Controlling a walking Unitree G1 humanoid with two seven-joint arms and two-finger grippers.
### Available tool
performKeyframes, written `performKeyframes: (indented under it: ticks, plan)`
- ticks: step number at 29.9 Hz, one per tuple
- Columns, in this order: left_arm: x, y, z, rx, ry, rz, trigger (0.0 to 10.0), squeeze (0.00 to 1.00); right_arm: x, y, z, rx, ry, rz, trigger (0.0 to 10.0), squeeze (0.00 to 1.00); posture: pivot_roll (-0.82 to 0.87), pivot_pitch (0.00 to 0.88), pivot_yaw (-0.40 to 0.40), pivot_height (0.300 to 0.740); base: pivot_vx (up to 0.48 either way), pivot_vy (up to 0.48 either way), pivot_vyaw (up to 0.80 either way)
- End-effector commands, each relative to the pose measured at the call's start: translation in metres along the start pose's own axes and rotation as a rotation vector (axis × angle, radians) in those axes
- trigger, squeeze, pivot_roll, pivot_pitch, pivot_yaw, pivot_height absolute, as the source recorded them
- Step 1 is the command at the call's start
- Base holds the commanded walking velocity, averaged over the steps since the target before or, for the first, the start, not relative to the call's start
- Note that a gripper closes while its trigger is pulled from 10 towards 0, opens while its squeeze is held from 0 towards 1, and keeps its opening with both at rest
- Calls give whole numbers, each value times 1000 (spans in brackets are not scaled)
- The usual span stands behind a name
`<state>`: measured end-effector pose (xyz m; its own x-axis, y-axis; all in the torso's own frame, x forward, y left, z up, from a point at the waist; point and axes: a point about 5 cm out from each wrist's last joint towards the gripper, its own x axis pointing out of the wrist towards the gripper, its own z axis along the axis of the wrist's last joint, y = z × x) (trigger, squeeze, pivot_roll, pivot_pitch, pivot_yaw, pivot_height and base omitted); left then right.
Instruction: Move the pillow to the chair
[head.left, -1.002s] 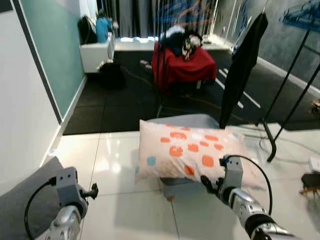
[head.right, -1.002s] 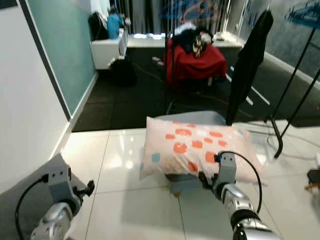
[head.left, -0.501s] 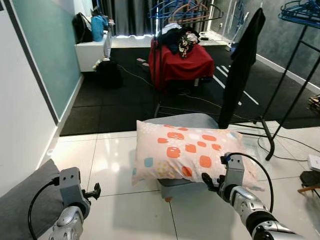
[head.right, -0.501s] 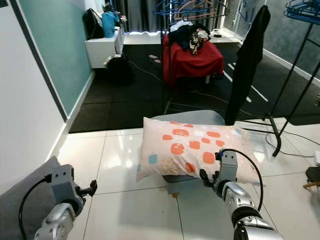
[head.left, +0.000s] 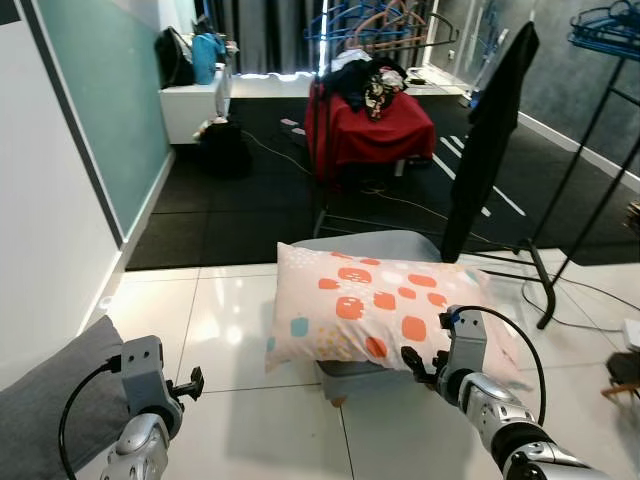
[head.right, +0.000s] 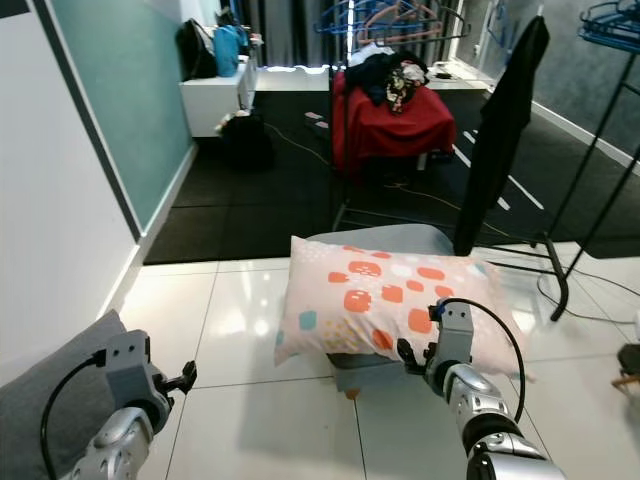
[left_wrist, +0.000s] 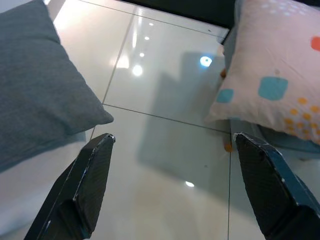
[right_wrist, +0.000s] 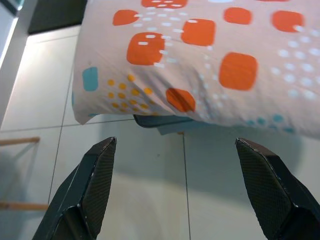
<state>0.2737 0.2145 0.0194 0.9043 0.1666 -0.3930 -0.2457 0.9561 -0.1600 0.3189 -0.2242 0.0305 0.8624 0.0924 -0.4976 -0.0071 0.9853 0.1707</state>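
Observation:
A white pillow with orange squares lies flat across the seat of a grey chair, overhanging its front and sides. My right gripper is open, low in front of the pillow's near edge and apart from it. In the right wrist view, the pillow spans the space beyond the open right gripper, with the seat edge under it. My left gripper is open over the white tiles, between a grey cushion and the pillow's corner.
A black garment hangs behind the chair. A dark clothes rack stands at the right, with cables on the floor near it. A red-draped table piled with clothes is farther back on black matting. A white wall runs along the left.
The camera has shifted slightly. The pillow stays on the chair and both grippers hold about the same places, open.

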Motion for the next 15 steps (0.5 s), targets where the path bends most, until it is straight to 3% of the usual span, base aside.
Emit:
performKeyframes:
  ticks: [1, 13, 15]
  plan:
    - [1, 0, -1, -11, 11, 7, 10000, 0, 1, 1, 3, 5, -18, 4, 10000, 0, -148, 3, -9, 734, 0, 0, 0]
    - [5, 1, 6, -4, -8, 2, 10000, 0, 1, -2, 12, 13, -44, -8, 10000, 0, -152, 0, -12, 734, 0, 0, 0]
    - [5, 0, 5, -9, -7, 0, 10000, 0, 1, -2, 13, 11, -46, -7, 10000, 0, -154, 0, -15, 734, 0, -480, 0]
